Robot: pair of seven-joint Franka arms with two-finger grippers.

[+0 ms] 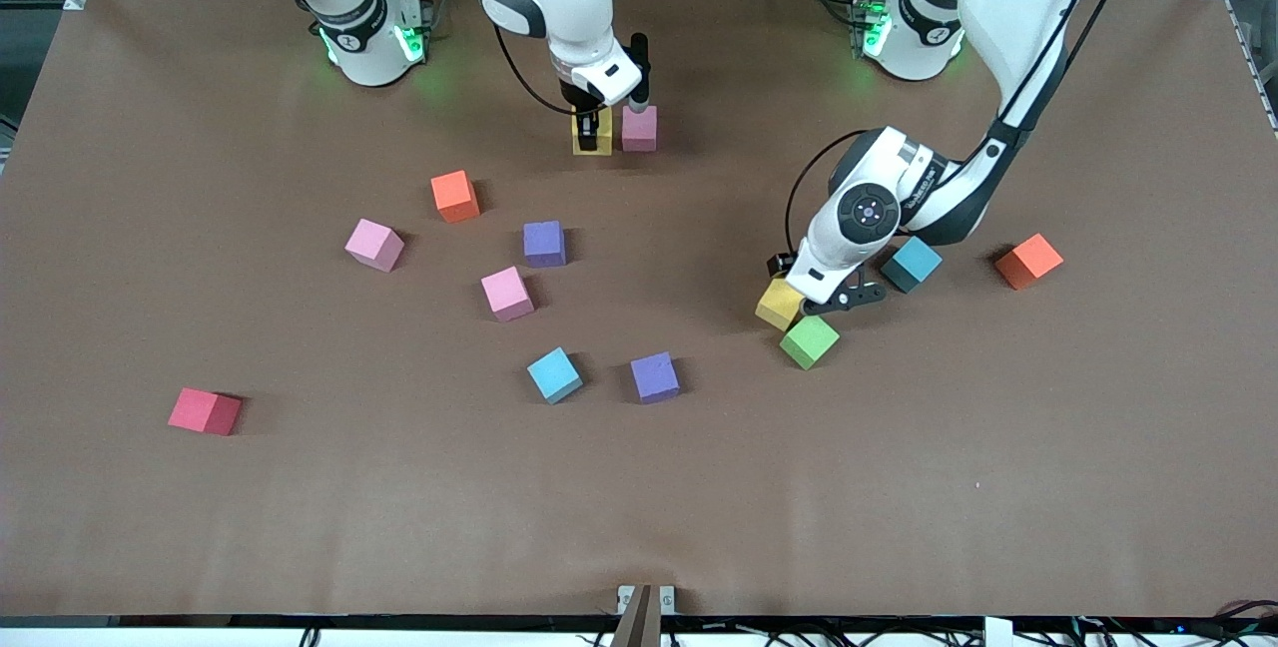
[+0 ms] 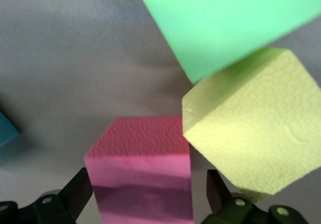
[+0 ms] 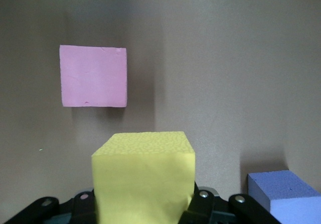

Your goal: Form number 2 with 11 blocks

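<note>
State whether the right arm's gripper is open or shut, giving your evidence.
Shut on the yellow foam cube: in the right wrist view the right gripper has its black fingers pressed against the cube's two sides.

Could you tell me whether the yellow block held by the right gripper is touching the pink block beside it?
Apart. The right wrist view shows bare table between the yellow block, gripped in the right gripper, and the pink block.
</note>
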